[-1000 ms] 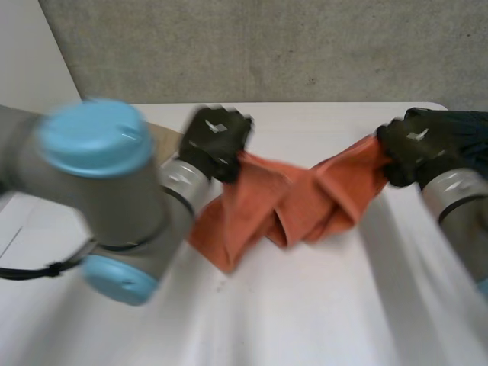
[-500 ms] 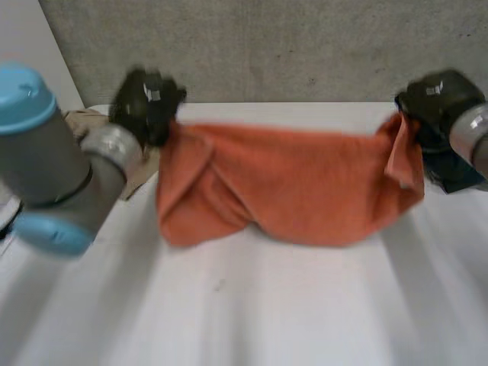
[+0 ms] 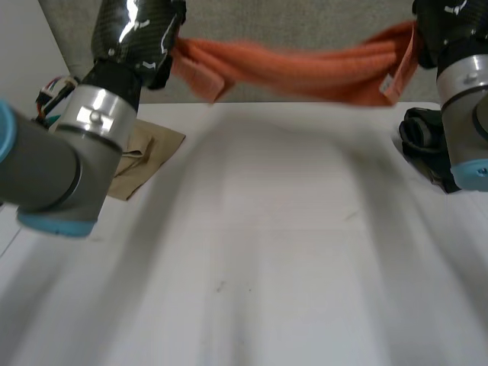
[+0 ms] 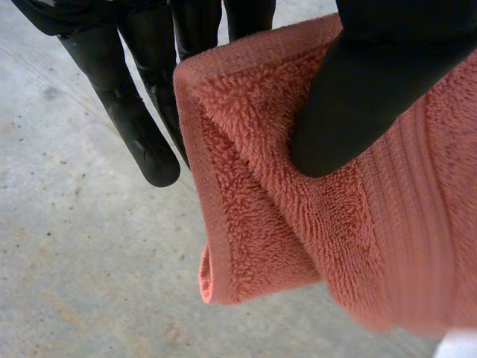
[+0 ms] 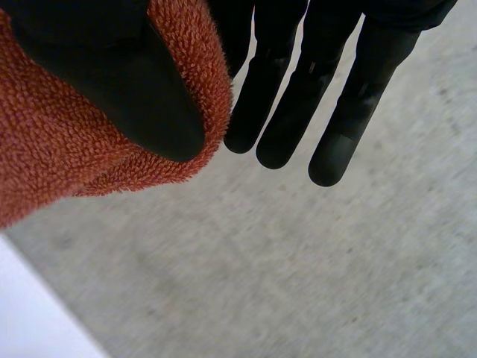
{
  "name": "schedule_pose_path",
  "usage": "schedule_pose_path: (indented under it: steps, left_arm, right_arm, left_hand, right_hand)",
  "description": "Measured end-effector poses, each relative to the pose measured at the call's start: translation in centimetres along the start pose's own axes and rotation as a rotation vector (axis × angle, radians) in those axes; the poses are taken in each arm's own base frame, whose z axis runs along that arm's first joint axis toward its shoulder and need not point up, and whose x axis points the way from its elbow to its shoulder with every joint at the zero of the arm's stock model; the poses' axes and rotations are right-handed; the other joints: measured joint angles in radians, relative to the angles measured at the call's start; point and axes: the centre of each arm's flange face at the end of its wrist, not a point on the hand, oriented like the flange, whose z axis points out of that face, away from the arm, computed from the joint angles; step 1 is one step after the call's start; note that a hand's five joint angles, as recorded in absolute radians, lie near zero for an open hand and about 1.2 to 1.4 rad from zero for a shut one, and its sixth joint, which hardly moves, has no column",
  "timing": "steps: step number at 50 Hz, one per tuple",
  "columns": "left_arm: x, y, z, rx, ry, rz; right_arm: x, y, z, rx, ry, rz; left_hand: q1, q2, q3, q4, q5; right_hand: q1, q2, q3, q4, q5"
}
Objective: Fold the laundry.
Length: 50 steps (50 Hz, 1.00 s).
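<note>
Thumbs on your left hand point(image 4: 373, 89) and right hand point(image 5: 112, 82) pinch opposite ends of the orange terry towel point(image 3: 305, 69) above the white table point(image 3: 290, 252).

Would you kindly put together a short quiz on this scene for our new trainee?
1. Which robot hand pinches the orange towel: A left, B right, C both?
2. The cloth lying on the table beside the left arm is ___ in colour.
3. True or false: the towel lies flat on the table.
Key: 1 C, the left robot hand and right robot hand each pinch an end. 2 tan. 3 false, it hangs stretched between them.
</note>
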Motion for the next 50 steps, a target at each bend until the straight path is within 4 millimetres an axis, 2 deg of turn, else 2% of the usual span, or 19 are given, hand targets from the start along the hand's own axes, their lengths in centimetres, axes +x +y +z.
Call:
schedule_pose_path:
  steps: [8,12,17,21,22,26,27,28,32,36,37,38,41,48,50]
  left_arm:
    - [0.9,-1.5,-3.7,-0.025,0.051,-0.064]
    - [1.8,-1.3,-4.9,-0.052,0.083,-0.122]
    - [3.9,0.9,-6.6,-0.139,0.139,-0.186]
    - [6.6,3.0,-8.2,-0.224,0.208,-0.226]
    - [7.1,3.4,-8.5,-0.239,0.222,-0.232]
    - [9.1,4.3,-9.5,-0.281,0.272,-0.249]
    - [9.3,4.4,-9.6,-0.284,0.278,-0.251]
    - [9.5,4.4,-9.6,-0.285,0.283,-0.252]
    - [9.5,4.2,-9.5,-0.276,0.282,-0.251]
    - [9.1,3.6,-9.1,-0.257,0.271,-0.247]
    - [9.1,3.6,-9.1,-0.257,0.271,-0.247]
    - [8.8,3.2,-9.0,-0.248,0.266,-0.246]
    - [8.5,2.8,-8.9,-0.240,0.261,-0.246]
    - [7.8,1.8,-8.9,-0.235,0.254,-0.260]
    - [7.7,1.7,-8.9,-0.234,0.253,-0.263]
  right_arm:
    - [0.5,-0.9,-1.5,-0.066,-0.033,0.005]
    - [0.4,-0.5,-1.5,-0.081,-0.039,0.013]
    - [-2.0,3.6,-1.1,-0.167,-0.085,0.026]
    - [-5.0,7.8,-1.3,-0.250,-0.141,0.031]
    - [-5.6,8.6,-1.3,-0.265,-0.150,0.031]
    - [-7.2,10.7,-1.3,-0.291,-0.156,0.029]
    - [-7.3,10.9,-1.2,-0.289,-0.147,0.028]
    - [-7.1,10.8,-1.0,-0.282,-0.134,0.027]
    - [-5.8,8.7,-0.6,-0.242,-0.086,0.023]
    - [-4.3,6.3,-1.3,-0.232,-0.074,0.014]
    - [-4.3,6.3,-1.3,-0.232,-0.074,0.014]
    - [-3.4,5.0,-2.6,-0.262,-0.097,0.004]
    - [-3.0,4.4,-4.8,-0.333,-0.156,-0.002]
    - [-4.4,5.5,-13.0,-0.618,-0.420,0.068]
    - [-4.8,5.8,-14.4,-0.655,-0.459,0.102]
  left_hand:
    - [0.000,0.000,0.001,0.000,0.000]
    - [0.000,0.000,0.001,0.000,0.000]
    - [0.000,0.000,0.001,0.000,0.000]
    - [0.000,0.000,0.001,0.000,0.000]
    - [0.000,0.000,0.001,0.000,0.000]
    - [0.000,0.000,0.001,0.000,0.000]
    - [0.000,0.000,0.001,0.000,0.000]
    - [0.000,0.000,0.001,0.000,0.000]
    - [0.000,0.000,0.001,0.000,0.000]
    - [0.000,0.000,0.001,0.000,0.000]
    - [0.000,0.000,0.001,0.000,0.000]
    - [0.000,0.000,0.001,0.000,0.000]
    - [0.000,0.000,0.001,0.000,0.000]
    - [0.000,0.000,0.001,0.000,0.000]
    - [0.000,0.000,0.001,0.000,0.000]
  right_hand:
    - [0.006,0.000,0.000,0.001,0.000]
    - [0.007,0.000,0.000,0.001,0.000]
    - [0.007,0.000,0.000,0.001,0.000]
    - [-0.007,-0.033,-0.037,-0.039,-0.026]
    - [-0.051,-0.100,-0.095,-0.099,-0.085]
    - [-0.593,-0.669,-0.641,-0.646,-0.651]
    - [-0.776,-0.850,-0.831,-0.837,-0.839]
    - [-0.849,-0.921,-0.923,-0.921,-0.914]
    - [-0.883,-0.965,-0.983,-0.985,-0.957]
    - [-0.883,-0.965,-0.983,-0.985,-0.957]
    - [-0.883,-0.965,-0.983,-0.985,-0.957]
    - [-0.883,-0.965,-0.983,-0.985,-0.957]
    - [-0.883,-0.965,-0.983,-0.985,-0.957]
    - [-0.880,-0.963,-0.979,-0.982,-0.953]
    - [-0.879,-0.962,-0.978,-0.982,-0.953]
